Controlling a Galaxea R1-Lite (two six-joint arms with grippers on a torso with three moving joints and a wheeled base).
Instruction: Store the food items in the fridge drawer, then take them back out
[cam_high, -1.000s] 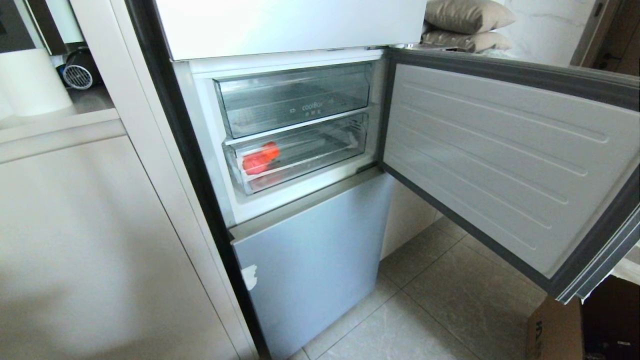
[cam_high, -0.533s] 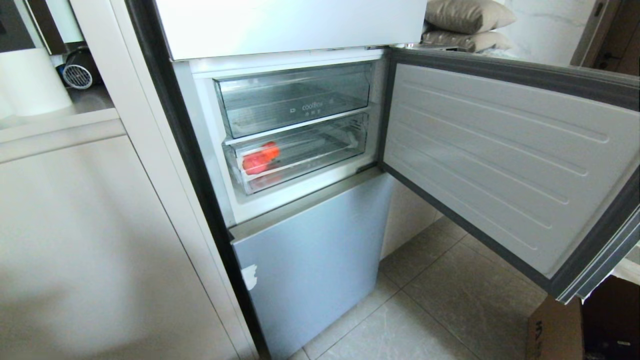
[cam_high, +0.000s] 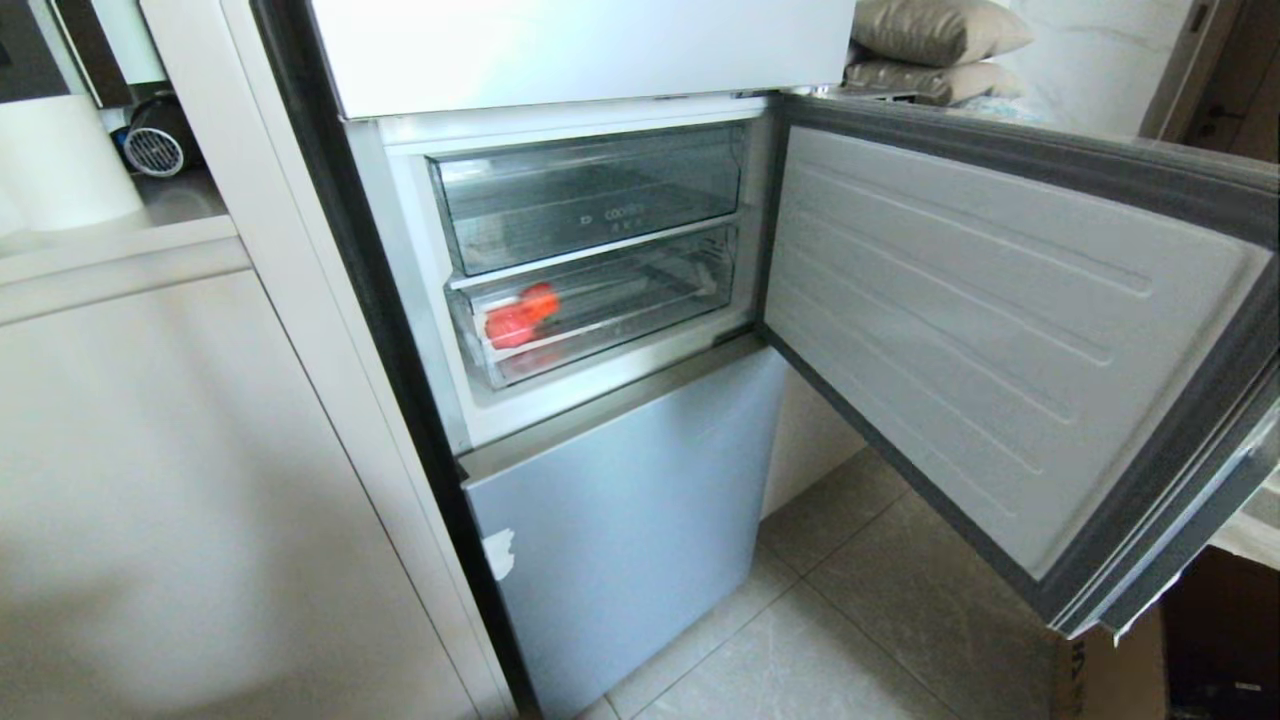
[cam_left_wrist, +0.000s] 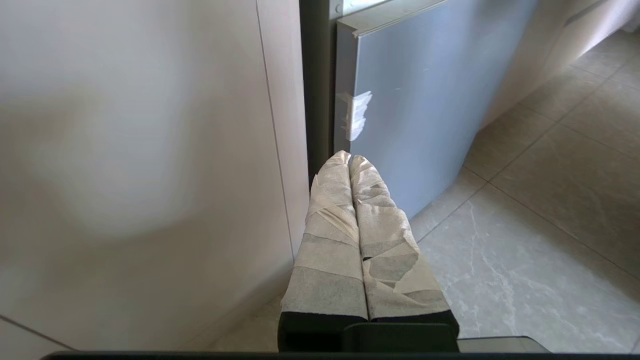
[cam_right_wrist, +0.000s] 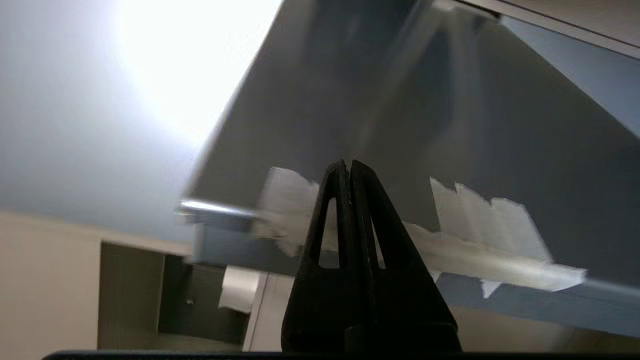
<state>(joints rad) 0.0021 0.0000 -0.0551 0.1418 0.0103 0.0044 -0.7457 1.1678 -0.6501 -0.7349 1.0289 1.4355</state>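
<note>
- Fridge drawer (cam_high: 600, 335): clear plastic, ribbed floor, plain front lip, lower of 2 in the open compartment, pushed in.
- Food items (cam_high: 520, 315): 2 red/red-orange pieces touching each other, resting on drawer floor at its left end; rest of floor bare.
- Lettered clear bin (cam_high: 590, 195) directly above drawer, nothing visible inside.
- Tile floor (cam_high: 850, 620) under fridge; cardboard box (cam_high: 1110, 670) at lower right.

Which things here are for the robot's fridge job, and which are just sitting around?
For the job:
- food items
- fridge drawer holding them
- fridge door, open

Just there:
- lettered bin above
- pillows
- cardboard box
- paper roll
</note>
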